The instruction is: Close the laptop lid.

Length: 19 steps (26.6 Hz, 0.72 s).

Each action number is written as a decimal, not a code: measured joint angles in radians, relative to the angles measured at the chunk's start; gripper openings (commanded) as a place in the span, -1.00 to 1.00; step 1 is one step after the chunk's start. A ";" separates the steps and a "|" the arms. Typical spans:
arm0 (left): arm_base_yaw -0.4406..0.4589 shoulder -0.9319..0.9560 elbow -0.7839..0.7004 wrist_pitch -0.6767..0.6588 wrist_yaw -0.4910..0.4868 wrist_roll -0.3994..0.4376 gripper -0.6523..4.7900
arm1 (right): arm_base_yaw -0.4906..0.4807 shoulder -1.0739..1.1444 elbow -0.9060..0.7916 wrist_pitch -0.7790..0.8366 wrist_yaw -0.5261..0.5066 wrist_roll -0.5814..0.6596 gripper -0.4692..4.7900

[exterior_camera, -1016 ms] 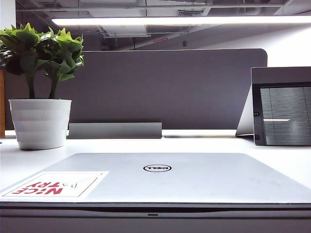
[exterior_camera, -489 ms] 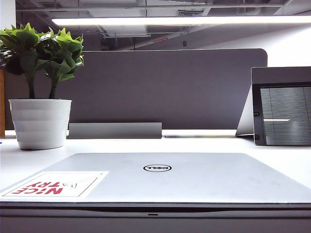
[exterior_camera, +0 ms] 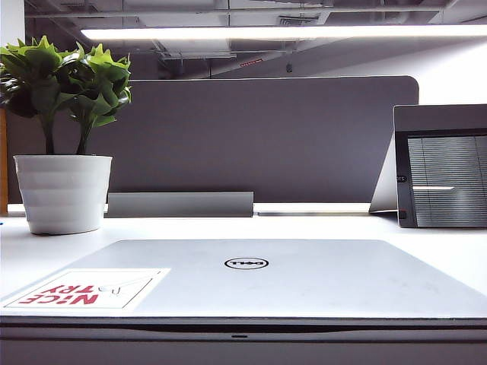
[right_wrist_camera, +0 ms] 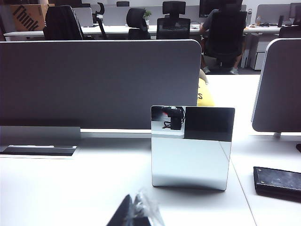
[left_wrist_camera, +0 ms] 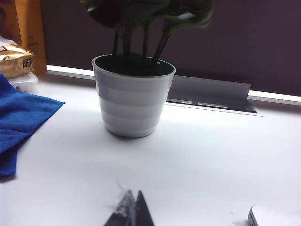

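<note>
**Laptop shut flat on white desk, both grippers clear of it**

The thin silver-grey laptop lid [exterior_camera: 251, 277] lies flat on the large silver-grey Dell laptop [exterior_camera: 243, 329], filling the exterior view from 4 to 8 o'clock. Its front edge meets the base along one straight dark seam. A white sticker with red letters [exterior_camera: 87, 290] sits at the lid's 8 o'clock corner.

A white ribbed plant pot [exterior_camera: 63, 193] stands at 9 o'clock, apart from the lid. An upright grey-framed device with a slatted screen [exterior_camera: 445, 167] stands at 3 o'clock. Bare white desk [exterior_camera: 304, 226] runs between them.

The left gripper [left_wrist_camera: 132, 211] hangs above the desk near the pot, fingertips pressed together, holding nothing. The right gripper [right_wrist_camera: 136, 212] faces an upright mirrored panel [right_wrist_camera: 192, 147], fingertips likewise together.
</note>
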 measured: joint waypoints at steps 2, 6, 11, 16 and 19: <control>0.000 0.000 0.000 0.000 0.000 0.000 -0.78 | 0.000 0.000 0.000 0.000 0.000 0.000 -0.84; 0.000 0.000 0.000 0.000 0.000 0.000 -0.78 | 0.000 0.000 0.000 0.000 0.000 0.000 -0.84; 0.000 0.000 0.000 0.000 0.000 0.000 -0.78 | 0.000 0.000 0.000 0.000 0.000 0.000 -0.84; 0.000 0.000 0.000 0.000 0.000 0.000 -0.78 | 0.000 0.000 0.000 0.000 0.001 0.000 -0.84; 0.000 0.000 0.000 0.000 0.000 0.000 -0.78 | 0.000 -0.001 0.000 -0.011 0.020 -0.016 -0.84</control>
